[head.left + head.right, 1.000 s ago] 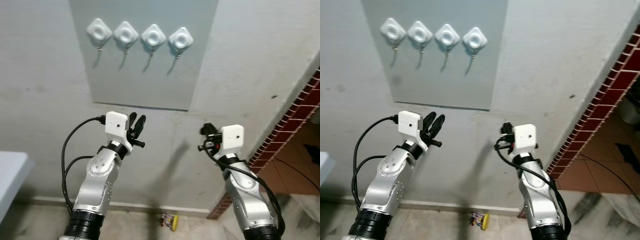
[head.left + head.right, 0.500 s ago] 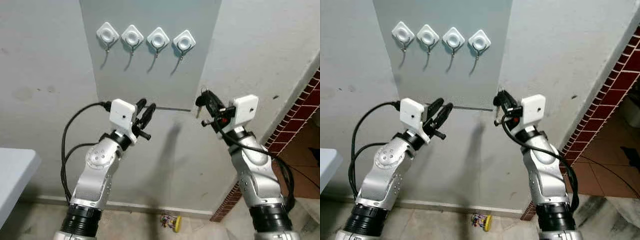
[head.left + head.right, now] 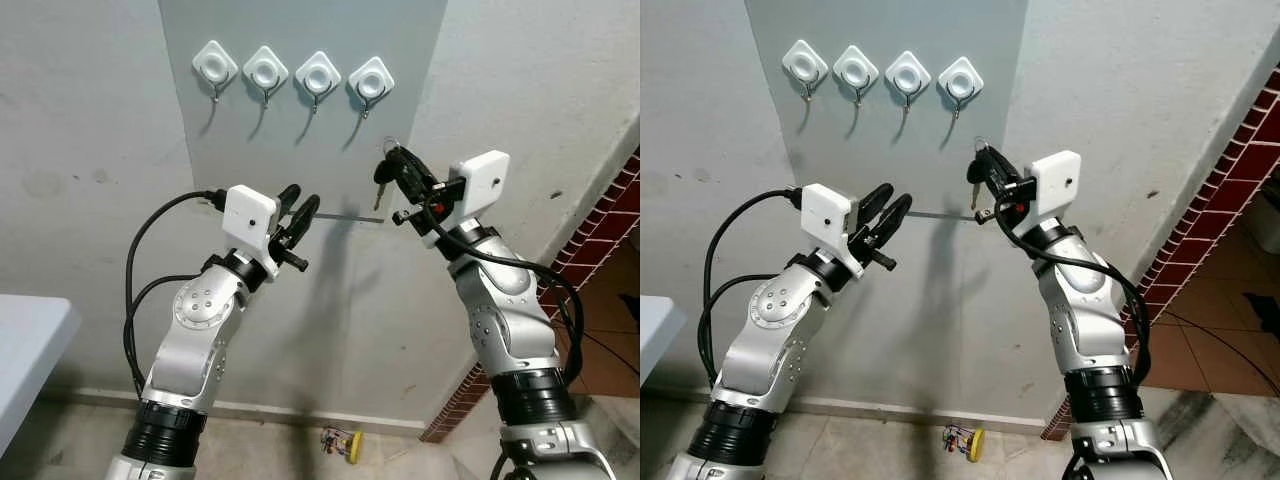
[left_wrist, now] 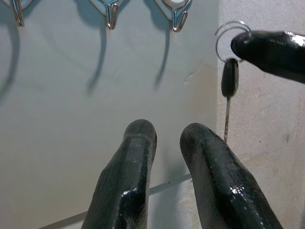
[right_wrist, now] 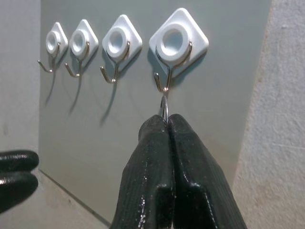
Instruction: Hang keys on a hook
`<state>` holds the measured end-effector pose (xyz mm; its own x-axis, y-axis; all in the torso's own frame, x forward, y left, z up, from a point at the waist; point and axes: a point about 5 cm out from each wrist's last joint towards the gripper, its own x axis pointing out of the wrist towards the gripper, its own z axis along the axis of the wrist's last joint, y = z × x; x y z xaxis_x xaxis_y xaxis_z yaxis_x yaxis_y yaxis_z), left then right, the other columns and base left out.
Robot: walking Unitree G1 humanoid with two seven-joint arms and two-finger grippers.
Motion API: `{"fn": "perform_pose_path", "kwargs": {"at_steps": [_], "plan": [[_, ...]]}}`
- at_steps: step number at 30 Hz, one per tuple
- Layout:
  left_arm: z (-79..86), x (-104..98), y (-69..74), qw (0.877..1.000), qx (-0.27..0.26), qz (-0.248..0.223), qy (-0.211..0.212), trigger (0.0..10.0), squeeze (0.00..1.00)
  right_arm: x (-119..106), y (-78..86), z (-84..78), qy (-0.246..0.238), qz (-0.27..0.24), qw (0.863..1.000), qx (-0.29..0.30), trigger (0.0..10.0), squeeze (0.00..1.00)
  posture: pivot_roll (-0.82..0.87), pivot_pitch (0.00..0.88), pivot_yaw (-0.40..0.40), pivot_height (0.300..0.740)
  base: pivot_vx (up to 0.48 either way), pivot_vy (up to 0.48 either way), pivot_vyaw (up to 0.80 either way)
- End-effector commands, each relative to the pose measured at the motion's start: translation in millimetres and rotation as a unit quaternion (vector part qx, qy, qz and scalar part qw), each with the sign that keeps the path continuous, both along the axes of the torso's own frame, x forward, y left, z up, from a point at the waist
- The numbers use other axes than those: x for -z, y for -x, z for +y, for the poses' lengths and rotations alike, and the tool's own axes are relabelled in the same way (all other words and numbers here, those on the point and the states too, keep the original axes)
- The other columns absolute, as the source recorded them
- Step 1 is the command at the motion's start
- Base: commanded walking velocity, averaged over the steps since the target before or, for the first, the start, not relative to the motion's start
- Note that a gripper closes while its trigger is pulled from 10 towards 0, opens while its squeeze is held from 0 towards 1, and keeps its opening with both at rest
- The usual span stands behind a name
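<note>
**Right wrist view: key ring poised just under the end hook**

Right wrist view looks straight along the right gripper (image 5: 167, 125), whose two black fingers are pressed tight together with the thin wire ring of the keys (image 3: 383, 176) pinched between the tips. The ring stands up out of the fingertips just below the nearest hook (image 5: 167, 67), apparently so that the open loop can be lifted over the hook's upturned tip; a key hangs down from the gripper, below that hook and in front of the grey panel (image 3: 300, 150)'s edge.

Three more hooks (image 3: 265, 72) run in a row away from that hook across the panel, all bare. The left gripper (image 3: 299, 215) hovers lower down from the hook, near the panel's bottom edge, its fingers slightly parted and holding nothing; it looks parked out of the way.

Nothing stands between ring and hook. Far below the hook, a small yellow object (image 3: 342, 443) lies on the floor by the wall, with a red brick edge (image 3: 600, 235) off to the side.
</note>
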<state>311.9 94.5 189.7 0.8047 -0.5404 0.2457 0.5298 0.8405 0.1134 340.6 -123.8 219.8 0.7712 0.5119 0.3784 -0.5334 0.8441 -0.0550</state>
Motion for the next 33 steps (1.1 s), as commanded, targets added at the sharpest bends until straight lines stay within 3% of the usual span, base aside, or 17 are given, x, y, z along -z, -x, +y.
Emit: {"fn": "perform_pose_path", "kwargs": {"at_steps": [1,14,33], "plan": [[-3.2,-9,0.2,1.000,0.007,-0.015,-0.005,10.0,0.00,-7,-5.9,2.3,-0.011,0.001,1.000,-0.007,10.0,0.00,-0.04,0.000,-0.044,0.740,0.000,0.000,0.00],[-2.2,-8,1.4,1.000,0.002,-0.012,-0.007,10.0,0.00,-24,-19.3,7.1,-0.028,-0.017,0.999,-0.017,10.0,0.00,-0.02,0.005,-0.055,0.740,0.000,0.000,0.00],[-0.5,-7,5.2,1.000,-0.007,-0.010,-0.006,10.0,0.00,-15,-23.5,10.2,-0.019,-0.001,0.999,-0.031,10.0,0.00,0.00,0.002,-0.065,0.740,0.000,0.000,0.00]]}}
